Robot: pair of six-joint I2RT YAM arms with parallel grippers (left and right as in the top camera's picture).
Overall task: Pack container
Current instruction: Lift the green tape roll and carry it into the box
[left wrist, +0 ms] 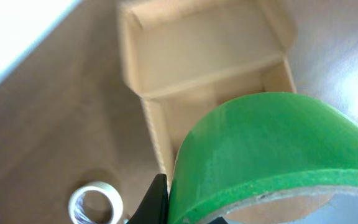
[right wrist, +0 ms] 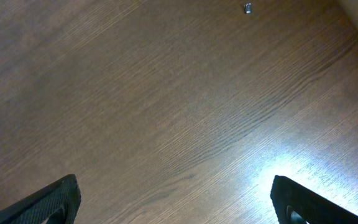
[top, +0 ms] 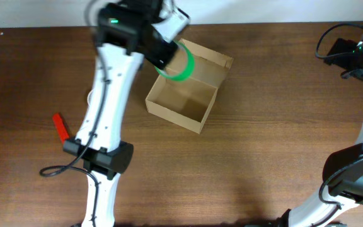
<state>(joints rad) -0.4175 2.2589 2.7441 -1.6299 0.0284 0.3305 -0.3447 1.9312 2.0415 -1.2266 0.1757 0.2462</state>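
The tape roll (top: 183, 65) is bright green on its outer band. In the left wrist view, its core edge shows pale brown cardboard. The container (top: 180, 101) is plain tan cardboard inside and out, with no print or marking. The table (top: 263, 145) is dark brown with a fine streaked wood grain, washed to a pale glare in one patch of the right wrist view. A small object (top: 60, 125) lying on it is red. A second tape roll (left wrist: 96, 203) looks whitish and translucent. The left arm (top: 109, 94) is white with black joints and a small green light (top: 113, 21). The right gripper (right wrist: 174, 202) has black fingers (right wrist: 55, 198).
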